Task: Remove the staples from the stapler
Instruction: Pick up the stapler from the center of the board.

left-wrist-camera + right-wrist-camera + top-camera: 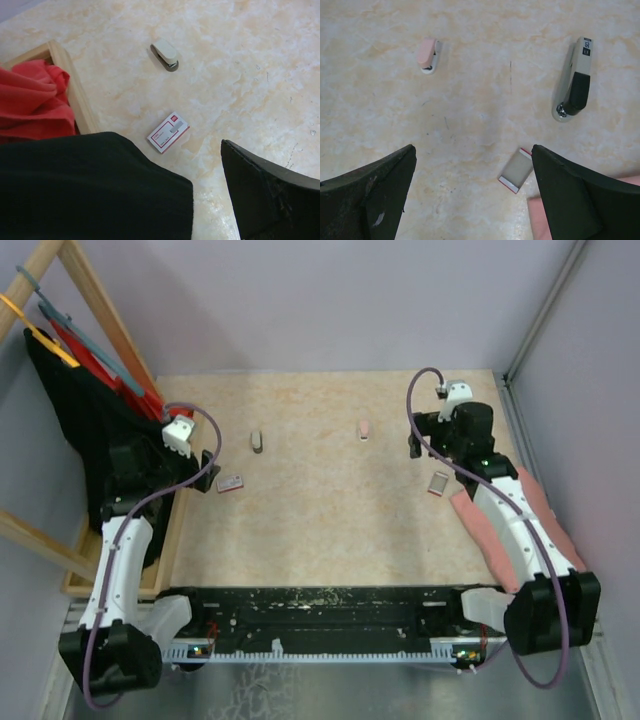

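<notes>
1. Plainly, the surface is a flat, matt sheet marbled in beige and orange.
2. The left fingers, black and wedge-shaped, stand wide apart and hold nothing. They hang beside a pale wooden frame that holds crumpled red cloth.
3. Ahead of them lies a flat, rectangular red-and-white box. Beyond it sits a small rounded grey stapler.
4. A short grey mark shows on that box's top; I cannot tell whether it is staples or print.
5. The right fingers, scuffed black, are spread just as wide and are empty. They hang over a second box, which has a plain grey face and red edges.
6. Farther off at the right lies a long stapler, cream with a glossy black top. A stubby pink stapler lies well apart at the left.
7. The staples cannot be made out anywhere else, and the inside of each stapler is hidden.
8. A soft pink cloth lies under the right arm.
</notes>
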Controlling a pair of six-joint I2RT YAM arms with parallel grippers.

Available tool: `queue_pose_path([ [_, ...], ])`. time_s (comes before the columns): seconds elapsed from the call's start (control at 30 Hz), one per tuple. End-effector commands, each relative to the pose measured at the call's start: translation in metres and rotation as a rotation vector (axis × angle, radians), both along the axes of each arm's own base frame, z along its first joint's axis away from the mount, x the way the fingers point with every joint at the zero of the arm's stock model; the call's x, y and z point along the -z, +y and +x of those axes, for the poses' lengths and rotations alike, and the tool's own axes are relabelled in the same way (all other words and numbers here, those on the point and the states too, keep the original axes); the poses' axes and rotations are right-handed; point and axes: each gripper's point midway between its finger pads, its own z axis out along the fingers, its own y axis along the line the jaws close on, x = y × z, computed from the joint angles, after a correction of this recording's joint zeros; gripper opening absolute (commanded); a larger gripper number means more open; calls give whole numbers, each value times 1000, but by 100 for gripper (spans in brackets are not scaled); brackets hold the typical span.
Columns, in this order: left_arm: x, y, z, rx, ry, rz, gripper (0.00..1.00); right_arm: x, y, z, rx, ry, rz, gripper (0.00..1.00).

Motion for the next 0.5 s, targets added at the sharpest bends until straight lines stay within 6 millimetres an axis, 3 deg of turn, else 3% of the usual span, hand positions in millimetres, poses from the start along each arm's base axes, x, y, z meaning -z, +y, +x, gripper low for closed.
queue_pose_path([
  [0.0, 16, -11, 12, 92, 22, -15, 100, -13, -16, 33, 113, -10, -59, 98],
  [0.27, 56, -23, 18, 145, 160, -82, 100, 3, -40, 88, 268, 20, -155, 97],
  [0.47, 57, -29, 8, 173, 147, -90, 100, 28, -67, 122, 365, 97, -156, 97],
])
